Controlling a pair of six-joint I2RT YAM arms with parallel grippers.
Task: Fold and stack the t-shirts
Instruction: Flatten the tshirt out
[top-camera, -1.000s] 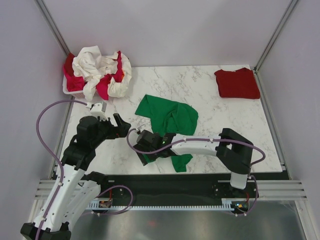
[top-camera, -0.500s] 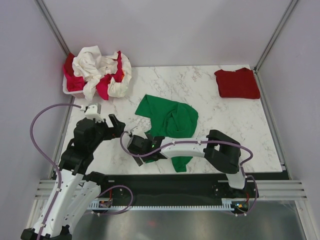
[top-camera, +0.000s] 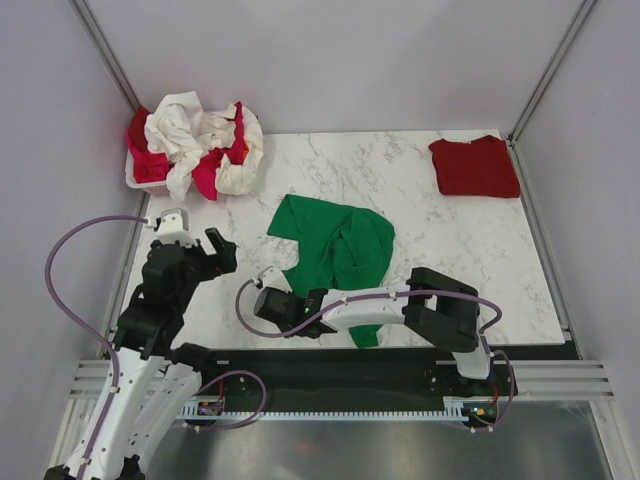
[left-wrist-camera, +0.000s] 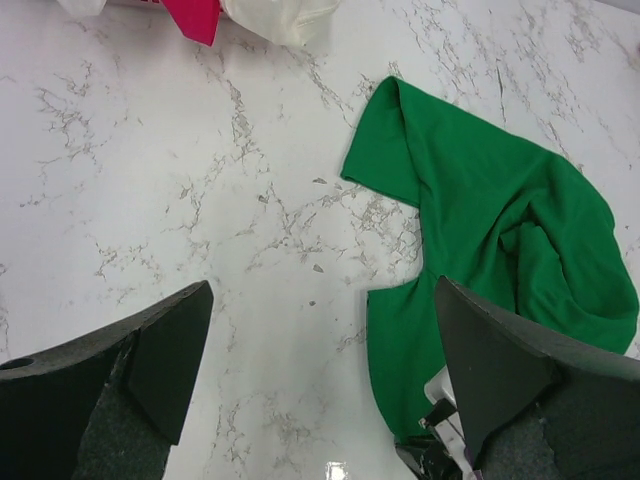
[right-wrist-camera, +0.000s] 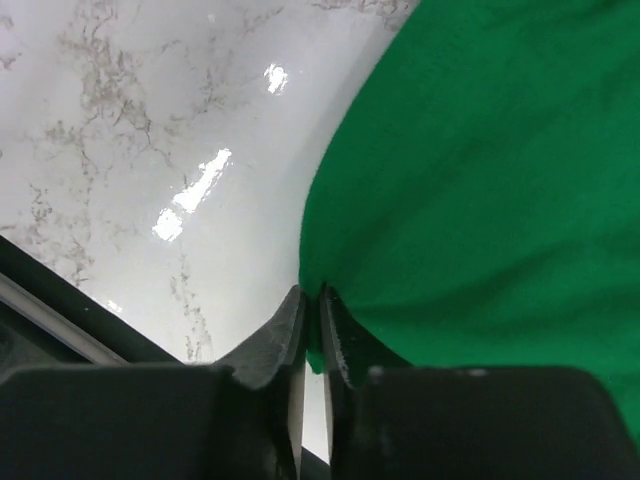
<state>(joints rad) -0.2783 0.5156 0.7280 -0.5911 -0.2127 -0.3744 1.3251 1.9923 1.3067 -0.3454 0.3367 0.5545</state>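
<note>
At the near edge of the white marble counter (top-camera: 420, 190), your right tool (right-wrist-camera: 312, 318) has its jaws drawn almost together on the border of the bright green t-shirt (right-wrist-camera: 480, 190). Only a thin strip of cloth shows between the dark fingers (right-wrist-camera: 275, 345), and the rest of the shirt spreads away up and to the right of them. From above, that tool (top-camera: 278, 303) sits at the shirt's near-left corner, while the crumpled body of the garment (top-camera: 335, 240) lies on the counter just beyond it, around the middle.

Your left tool (top-camera: 197, 240) hovers to the left of the shirt with its jaws spread wide and nothing between them. In its own wrist view the bare marble lies under the gap, and the green cloth (left-wrist-camera: 480, 220) lies off to the right, apart from both fingers (left-wrist-camera: 150, 350).

A folded dark red t-shirt (top-camera: 475, 167) lies flat at the far right corner. At the far left, a cream-white t-shirt (top-camera: 185, 125) and a pinkish red t-shirt (top-camera: 207, 175) are heaped in a white plastic basket (top-camera: 133, 180), spilling over its rim.
</note>
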